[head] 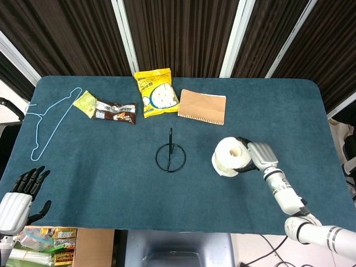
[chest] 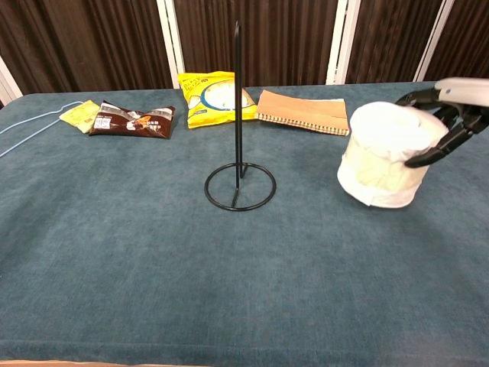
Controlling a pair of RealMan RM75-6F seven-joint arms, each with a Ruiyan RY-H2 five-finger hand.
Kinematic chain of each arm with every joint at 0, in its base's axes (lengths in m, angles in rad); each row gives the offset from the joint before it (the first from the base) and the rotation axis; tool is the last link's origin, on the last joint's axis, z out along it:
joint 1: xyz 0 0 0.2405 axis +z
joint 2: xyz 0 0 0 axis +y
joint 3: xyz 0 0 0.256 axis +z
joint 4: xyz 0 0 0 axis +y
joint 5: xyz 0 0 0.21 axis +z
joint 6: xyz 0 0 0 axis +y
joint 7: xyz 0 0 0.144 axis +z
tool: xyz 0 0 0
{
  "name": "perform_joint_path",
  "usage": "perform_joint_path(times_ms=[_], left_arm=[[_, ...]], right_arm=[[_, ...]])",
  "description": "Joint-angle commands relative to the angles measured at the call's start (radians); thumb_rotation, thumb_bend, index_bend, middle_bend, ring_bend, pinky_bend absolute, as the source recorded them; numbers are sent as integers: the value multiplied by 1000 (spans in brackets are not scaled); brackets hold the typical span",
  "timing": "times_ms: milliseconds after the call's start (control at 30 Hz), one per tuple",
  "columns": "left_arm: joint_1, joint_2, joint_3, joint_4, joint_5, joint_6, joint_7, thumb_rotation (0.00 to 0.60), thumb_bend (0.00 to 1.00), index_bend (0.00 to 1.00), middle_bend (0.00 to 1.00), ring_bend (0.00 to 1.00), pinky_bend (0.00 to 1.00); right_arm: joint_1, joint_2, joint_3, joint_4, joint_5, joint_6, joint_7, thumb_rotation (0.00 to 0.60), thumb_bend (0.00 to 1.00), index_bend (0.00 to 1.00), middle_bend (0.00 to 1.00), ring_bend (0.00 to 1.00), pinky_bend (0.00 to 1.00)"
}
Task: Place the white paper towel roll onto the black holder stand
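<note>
The white paper towel roll stands to the right of the black holder stand, a thin upright rod on a ring base near the table's middle. My right hand grips the roll from its right side, fingers curled around its top and side. The roll leans slightly away from the stand; whether it is off the cloth I cannot tell. My left hand hangs past the table's front left corner with fingers apart and holds nothing.
A yellow snack bag, a brown notebook and a dark chocolate wrapper lie along the back. A small yellow packet and a light blue hanger lie at the left.
</note>
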Motion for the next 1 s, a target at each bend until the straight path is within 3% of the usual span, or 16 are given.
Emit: perform_joint_path(times_ms=[33, 300, 433, 667, 1000], left_arm=[[2, -2, -2, -1, -4, 3, 3, 600, 414, 0, 0, 7, 116], [5, -10, -2, -9, -7, 2, 29, 600, 416, 0, 0, 8, 113], [4, -12, -2, -11, -7, -1, 36, 600, 415, 0, 0, 8, 112], [4, -10, -4, -12, -8, 0, 29, 600, 415, 0, 0, 8, 111], [5, -3, -7, -3, -7, 10, -4, 600, 417, 0, 0, 8, 111]], right_arm=[[-36, 36, 18, -64, -90, 112, 35, 600, 312, 785, 634, 610, 560], [-57, 189, 91, -321, -173, 226, 64, 600, 312, 788, 636, 613, 560], [-37, 232, 144, -432, -154, 252, 42, 600, 311, 788, 636, 613, 560], [60, 244, 234, -566, 13, 259, -91, 600, 312, 788, 636, 615, 560], [205, 180, 268, -636, 233, 308, -273, 600, 312, 788, 637, 616, 560]])
